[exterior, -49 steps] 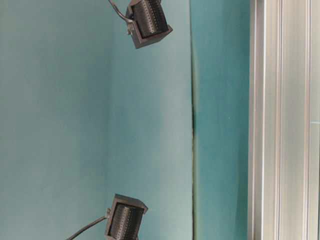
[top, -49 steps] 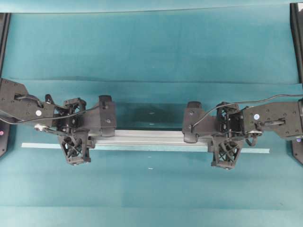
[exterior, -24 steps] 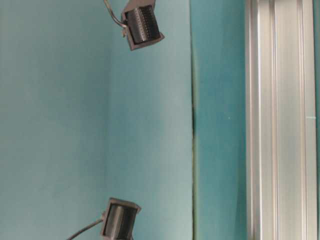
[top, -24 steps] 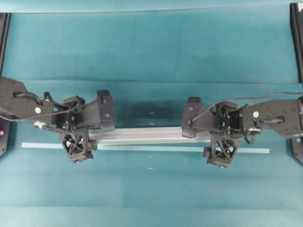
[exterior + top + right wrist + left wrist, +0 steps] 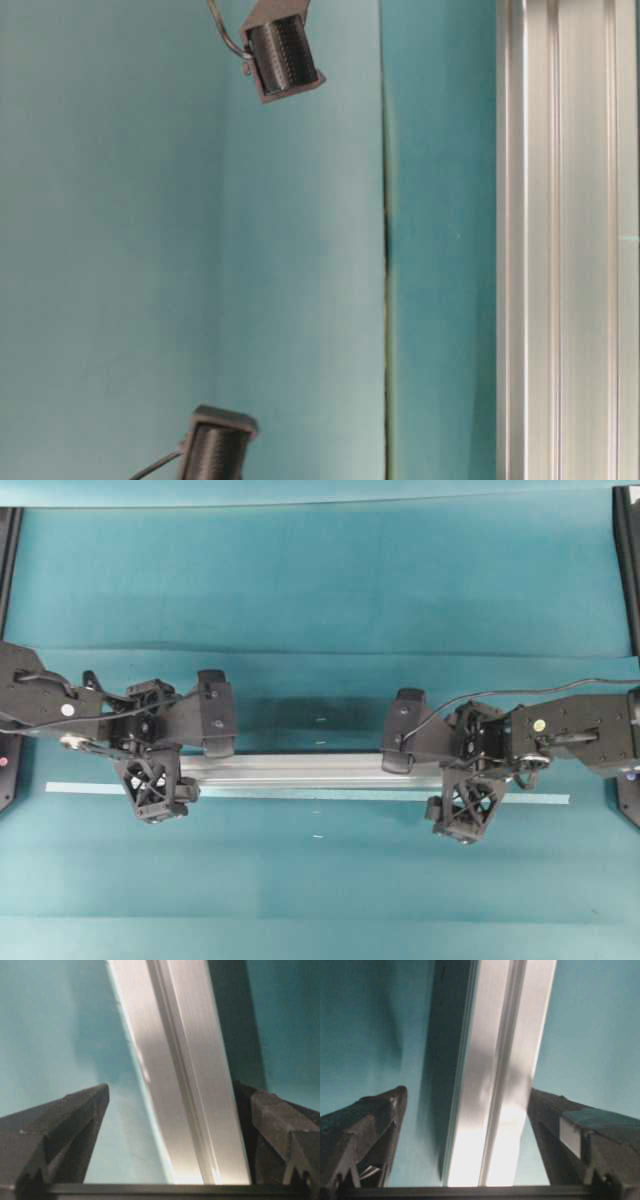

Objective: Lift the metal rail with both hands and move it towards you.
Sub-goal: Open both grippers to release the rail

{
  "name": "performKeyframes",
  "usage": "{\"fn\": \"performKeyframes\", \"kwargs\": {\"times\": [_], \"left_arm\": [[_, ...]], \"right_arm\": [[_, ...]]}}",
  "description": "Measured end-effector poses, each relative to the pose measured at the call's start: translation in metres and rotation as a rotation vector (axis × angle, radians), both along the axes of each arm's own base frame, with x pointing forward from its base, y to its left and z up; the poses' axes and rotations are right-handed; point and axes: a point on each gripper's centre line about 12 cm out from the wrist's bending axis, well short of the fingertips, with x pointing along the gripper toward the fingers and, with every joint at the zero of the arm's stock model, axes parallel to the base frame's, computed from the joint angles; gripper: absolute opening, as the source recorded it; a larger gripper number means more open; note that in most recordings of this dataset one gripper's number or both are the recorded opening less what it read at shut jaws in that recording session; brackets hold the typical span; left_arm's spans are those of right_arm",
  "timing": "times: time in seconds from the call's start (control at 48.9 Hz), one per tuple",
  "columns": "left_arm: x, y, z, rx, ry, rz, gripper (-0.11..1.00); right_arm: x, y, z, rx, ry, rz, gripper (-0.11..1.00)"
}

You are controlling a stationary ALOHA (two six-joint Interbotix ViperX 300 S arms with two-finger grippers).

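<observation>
Overhead view shows the metal rail [image 5: 310, 772] lying flat across the middle of the teal counter [image 5: 320, 580], with the left pincer [image 5: 170, 755] straddling its left end and the right pincer [image 5: 440, 770] straddling its right end. Both wrist views show each pincer spread wide, the rail [image 5: 495, 1110] running between the fingers [image 5: 365, 1130], with teal visible on at least one side. A thin pale tape strip [image 5: 540, 799] lies just beside the rail's near edge.

Even, fairly bright light falls from above on the teal table [image 5: 320, 570]. The metal rail [image 5: 300, 770] shows pale glare, strongest in both wrist views, where a dark shadow runs along one side of it. The wrist views are soft and slightly blurred; black fingers [image 5: 365, 1130] lose detail.
</observation>
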Motion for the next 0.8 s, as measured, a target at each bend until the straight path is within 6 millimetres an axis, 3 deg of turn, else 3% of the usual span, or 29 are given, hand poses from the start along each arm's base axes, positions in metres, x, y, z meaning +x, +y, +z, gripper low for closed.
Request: {"fn": "performKeyframes", "kwargs": {"times": [0.43, 0.675, 0.798], "left_arm": [[-0.002, 0.001, 0.017, 0.002, -0.048, 0.001, 0.92], [0.008, 0.001, 0.046, 0.015, -0.141, -0.022, 0.92], [0.012, 0.001, 0.07, 0.02, -0.219, -0.029, 0.92]], "right_arm": [[0.002, -0.002, 0.006, -0.001, 0.01, 0.001, 0.95], [0.004, -0.014, 0.038, -0.023, -0.027, -0.003, 0.95], [0.007, -0.015, 0.067, -0.023, -0.112, -0.005, 0.95]]}}
